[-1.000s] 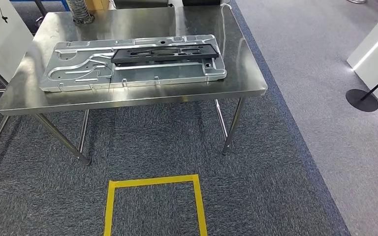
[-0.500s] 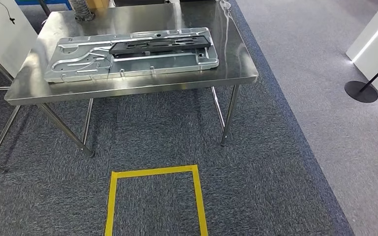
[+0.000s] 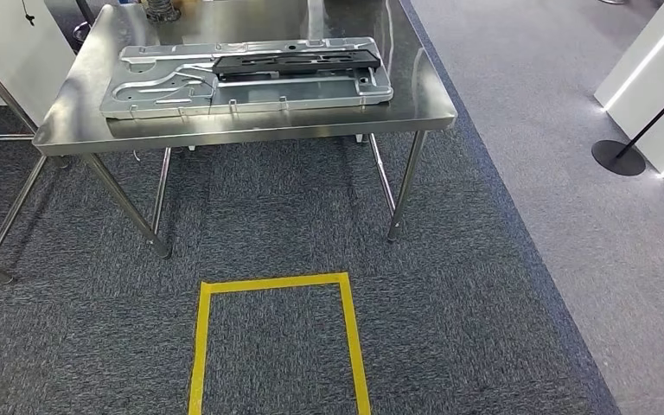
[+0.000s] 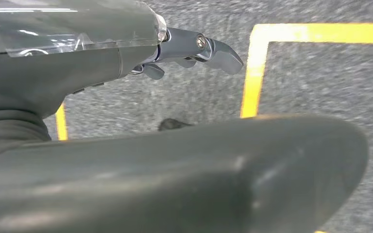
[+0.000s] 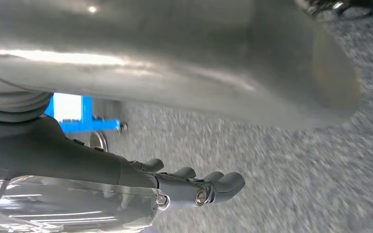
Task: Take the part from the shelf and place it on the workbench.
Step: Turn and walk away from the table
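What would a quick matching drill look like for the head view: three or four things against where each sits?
Things:
1. black part
2. silver metal panel
3. yellow tape outline
4. black stanchion base

Places:
A. on the carpet in front of the table
B. flat on the steel workbench
C. on the lighter floor at the right
D. on top of the panel

Pairs: 1-D, 2-B, 3-A, 4-C

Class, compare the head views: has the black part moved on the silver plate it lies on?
No. The black part keeps its place on the silver plate and workbench; the whole view shifted, so the camera moved.
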Tool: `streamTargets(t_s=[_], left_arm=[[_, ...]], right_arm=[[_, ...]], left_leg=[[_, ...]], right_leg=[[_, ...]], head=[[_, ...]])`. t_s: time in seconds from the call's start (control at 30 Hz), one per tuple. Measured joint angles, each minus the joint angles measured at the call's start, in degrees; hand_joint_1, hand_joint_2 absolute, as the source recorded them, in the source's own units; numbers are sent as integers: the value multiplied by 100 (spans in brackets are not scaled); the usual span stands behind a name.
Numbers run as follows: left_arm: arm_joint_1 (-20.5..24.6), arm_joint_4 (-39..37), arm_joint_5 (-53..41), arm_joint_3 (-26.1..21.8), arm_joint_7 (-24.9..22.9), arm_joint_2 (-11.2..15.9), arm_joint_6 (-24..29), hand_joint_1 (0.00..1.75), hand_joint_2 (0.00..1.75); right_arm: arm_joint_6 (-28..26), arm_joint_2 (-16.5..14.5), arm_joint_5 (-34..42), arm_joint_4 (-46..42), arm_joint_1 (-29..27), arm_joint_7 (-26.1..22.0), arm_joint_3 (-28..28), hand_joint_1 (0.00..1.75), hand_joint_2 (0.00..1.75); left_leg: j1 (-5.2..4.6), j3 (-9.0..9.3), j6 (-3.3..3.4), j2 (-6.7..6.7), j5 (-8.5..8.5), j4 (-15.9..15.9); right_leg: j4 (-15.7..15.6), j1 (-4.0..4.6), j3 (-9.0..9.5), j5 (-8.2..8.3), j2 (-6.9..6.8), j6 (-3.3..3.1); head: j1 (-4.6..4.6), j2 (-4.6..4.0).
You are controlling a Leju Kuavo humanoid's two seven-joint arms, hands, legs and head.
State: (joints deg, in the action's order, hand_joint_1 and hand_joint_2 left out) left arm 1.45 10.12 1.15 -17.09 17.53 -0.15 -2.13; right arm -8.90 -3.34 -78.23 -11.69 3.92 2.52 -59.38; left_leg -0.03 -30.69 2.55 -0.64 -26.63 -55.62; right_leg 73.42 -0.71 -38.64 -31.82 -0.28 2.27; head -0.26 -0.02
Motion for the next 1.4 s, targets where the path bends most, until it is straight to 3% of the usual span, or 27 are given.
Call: streamTargets(t_s=[0.07,0.1,0.13,0.2,0.23,0.3,0.37,0.4,0.43,0.47,0.5,0.53,0.57,0.6,0.67,0.73,0.87,1.0,1.23,1.27,1.37,1.4], left_arm=[[4,0,5,0,-161,-1,-16,0,87],[7,0,11,0,-250,-2,-17,0,131],[11,0,22,0,-332,-2,-16,0,175],[16,0,41,0,-471,-1,-11,0,175],[15,0,45,0,-514,8,-8,0,175],[8,0,35,0,-546,23,-7,0,175],[-4,0,20,0,-554,33,-5,0,175],[-9,0,10,0,-559,35,-2,0,175],[-15,0,2,0,-564,38,2,0,131],[-20,0,-5,0,-570,39,5,0,131],[-24,0,-8,0,-574,39,6,0,131],[-24,0,-10,0,-577,40,7,0,131],[-20,0,-11,0,-576,41,7,0,175],[-13,0,-12,0,-571,42,7,0,175],[-2,0,-12,0,-549,42,14,0,175],[-6,0,-9,-1,-526,42,35,0,175],[-14,0,4,-9,-484,42,84,0,175],[-13,0,8,-27,-479,44,91,0,175],[-66,25,-7,11,-526,44,138,0,175],[-87,41,-8,26,-549,44,145,0,131],[-148,98,-9,102,-631,44,160,0,0],[-168,121,-9,135,-659,44,162,0,0]], right_arm=[[82,4,38,-1,6,20,-38,0,131],[124,7,54,-1,16,46,-58,0,131],[159,9,71,-1,27,77,-77,0,87],[235,15,100,0,43,147,-112,0,0],[265,16,110,1,41,176,-127,0,0],[300,19,120,1,33,207,-152,0,87],[315,19,125,1,27,231,-177,0,175],[338,20,125,1,22,247,-190,0,175],[363,20,125,2,16,267,-203,0,175],[388,20,124,2,9,290,-213,0,175],[403,20,123,2,4,308,-221,0,131],[412,20,122,2,0,319,-226,0,87],[421,20,121,2,-1,323,-228,0,44],[433,21,122,2,0,308,-228,0,0],[468,25,124,1,4,249,-232,0,0],[497,26,125,0,6,200,-234,0,0],[509,22,128,5,4,174,-236,0,0],[510,22,133,7,7,162,-239,0,175],[510,26,650,-16,-57,159,42,0,175],[514,30,811,-28,-78,156,138,0,175],[547,43,1308,-74,-146,140,462,0,44],[561,49,1477,-93,-170,132,587,0,0]], left_leg=[[-19,-88,-16,-1,80,-14],[-32,-115,-33,0,112,-26],[-40,-133,-58,-3,143,-37],[-44,-161,-122,-11,203,-45],[-43,-175,-156,-15,227,-48],[-35,-258,-216,1,95,-207],[-2,-499,-278,22,-332,-807],[21,-647,-314,25,-563,-1212],[47,-755,-354,26,-718,-1550],[74,-777,-395,26,-766,-1714],[104,-678,-436,26,-700,-1639],[139,-465,-477,25,-547,-1327],[177,-198,-513,27,-393,-891],[191,25,-523,38,-290,-499],[196,209,-476,61,-240,-116],[175,177,-412,69,-238,-120],[129,150,-371,69,-209,-127],[112,140,-357,69,-202,-138],[109,138,-348,69,-195,-142],[110,138,-348,69,-195,-142],[111,137,-348,69,-195,-142],[112,137,-348,69,-195,-142]], right_leg=[[-687,22,565,276,1,-76],[-1167,39,896,298,-1,-122],[-1561,58,1146,267,-1,-160],[-1898,86,1313,187,0,-208],[-1928,75,1295,212,-3,-236],[-1975,47,1252,293,-17,-315],[-1985,41,1174,366,-32,-375],[-1971,48,1127,390,-35,-389],[-1951,53,1081,409,-36,-393],[-1925,53,1039,422,-37,-394],[-1887,47,1001,428,-36,-388],[-1835,36,962,425,-31,-378],[-1770,29,923,414,-26,-362],[-1696,35,880,394,-19,-334],[-1600,60,808,373,-4,-283],[-1585,63,774,389,9,-247],[-1595,28,754,426,14,-191],[-1595,15,748,441,15,-167],[-1596,11,745,448,16,-159],[-1595,11,745,447,16,-159],[-1595,11,743,447,16,-160],[-1595,11,743,447,16,-160]], head=[[0,1],[0,1],[1,1],[1,0],[1,0],[1,0],[0,0],[0,0],[0,0],[0,0],[0,0],[0,0],[0,0],[0,0],[2,0],[5,0],[5,0],[4,0],[4,0],[4,0],[4,0],[4,0]])
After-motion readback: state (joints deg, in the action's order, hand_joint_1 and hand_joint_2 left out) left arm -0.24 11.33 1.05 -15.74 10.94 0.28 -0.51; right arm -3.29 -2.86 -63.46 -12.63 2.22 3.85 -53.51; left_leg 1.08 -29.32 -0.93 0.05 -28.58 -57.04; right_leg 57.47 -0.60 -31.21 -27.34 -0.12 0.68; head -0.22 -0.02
